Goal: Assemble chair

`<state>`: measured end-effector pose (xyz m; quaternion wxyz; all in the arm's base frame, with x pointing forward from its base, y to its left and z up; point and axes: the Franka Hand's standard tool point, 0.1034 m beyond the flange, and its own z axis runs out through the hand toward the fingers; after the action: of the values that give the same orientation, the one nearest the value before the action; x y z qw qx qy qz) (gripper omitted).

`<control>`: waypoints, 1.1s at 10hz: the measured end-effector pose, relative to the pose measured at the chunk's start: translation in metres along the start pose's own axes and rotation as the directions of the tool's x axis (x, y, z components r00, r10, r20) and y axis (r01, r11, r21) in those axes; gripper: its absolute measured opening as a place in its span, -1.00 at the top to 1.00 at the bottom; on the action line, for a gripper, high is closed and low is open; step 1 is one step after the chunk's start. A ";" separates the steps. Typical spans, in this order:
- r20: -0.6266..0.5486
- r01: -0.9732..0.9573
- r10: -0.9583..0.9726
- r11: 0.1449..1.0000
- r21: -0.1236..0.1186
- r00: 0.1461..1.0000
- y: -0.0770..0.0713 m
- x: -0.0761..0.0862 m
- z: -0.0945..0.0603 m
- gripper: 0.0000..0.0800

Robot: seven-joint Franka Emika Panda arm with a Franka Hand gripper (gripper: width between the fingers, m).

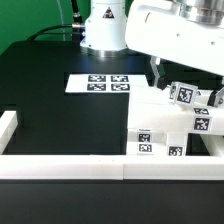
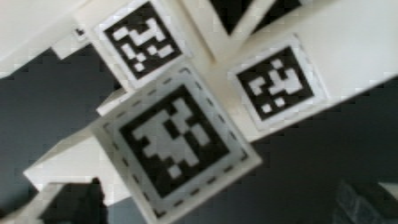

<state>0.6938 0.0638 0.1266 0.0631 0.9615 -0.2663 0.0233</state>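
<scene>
Assembly looks partly done: chair (image 1: 158, 122) pieces stand bunched in a blocky stack at the exterior view's right, just behind the front rail (image 1: 60, 165) and near the marker board (image 1: 100, 83). Which joints are seated I cannot tell, and fitting probably remains. The arm reaches down over the stack, gripper (image 1: 182, 88) low at its top, jaws wide apart beside a tagged piece, clamping nothing.
</scene>
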 end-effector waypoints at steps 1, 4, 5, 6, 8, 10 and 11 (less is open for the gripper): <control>-0.027 0.095 -0.094 0.995 0.014 0.995 -0.001 0.003 0.000 -0.62; -0.052 0.207 -0.206 0.978 0.026 0.977 0.003 0.003 0.001 -0.62; -0.051 0.207 -0.205 0.978 0.026 0.977 0.003 0.004 0.001 -0.62; -0.051 0.207 -0.205 0.978 0.026 0.977 0.004 0.004 0.001 -0.62; -0.051 0.209 -0.208 0.978 0.025 0.977 0.003 0.003 0.002 -0.62; -0.082 0.335 -0.331 0.942 0.028 0.940 -0.003 -0.014 0.001 -0.62; -0.100 0.354 -0.349 0.935 0.037 0.932 -0.002 -0.019 0.002 -0.62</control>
<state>0.6782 0.0750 0.1228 0.0522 0.9929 -0.0863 0.0631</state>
